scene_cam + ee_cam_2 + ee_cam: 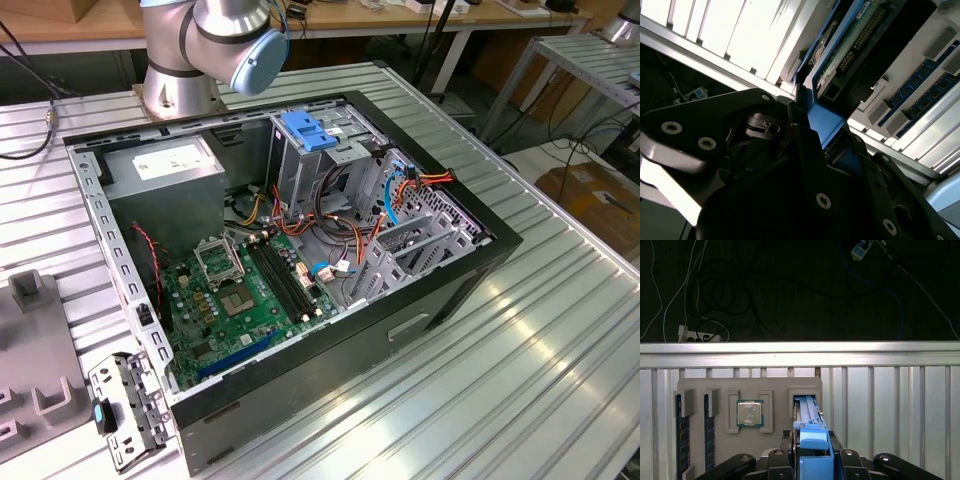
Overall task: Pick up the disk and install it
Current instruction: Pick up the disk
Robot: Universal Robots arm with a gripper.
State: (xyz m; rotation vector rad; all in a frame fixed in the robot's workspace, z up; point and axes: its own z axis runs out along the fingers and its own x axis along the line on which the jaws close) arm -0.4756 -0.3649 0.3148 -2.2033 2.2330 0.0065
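We log the jaws pinching the disk (812, 442) by its blue end; its long axis runs straight away from them, seated in the grey tray (775, 384) slot.

On table (890, 405) a tray (775, 385), disk (806, 412) stood in its slot, clasped by gripper (813, 452), chip (750, 413) seated beside it

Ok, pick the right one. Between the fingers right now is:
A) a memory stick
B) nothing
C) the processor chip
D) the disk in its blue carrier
D: in the first wrist view the disk, in its blue carrier, stands between the fingers, while the processor chip lies apart in its own pocket of the grey holder.
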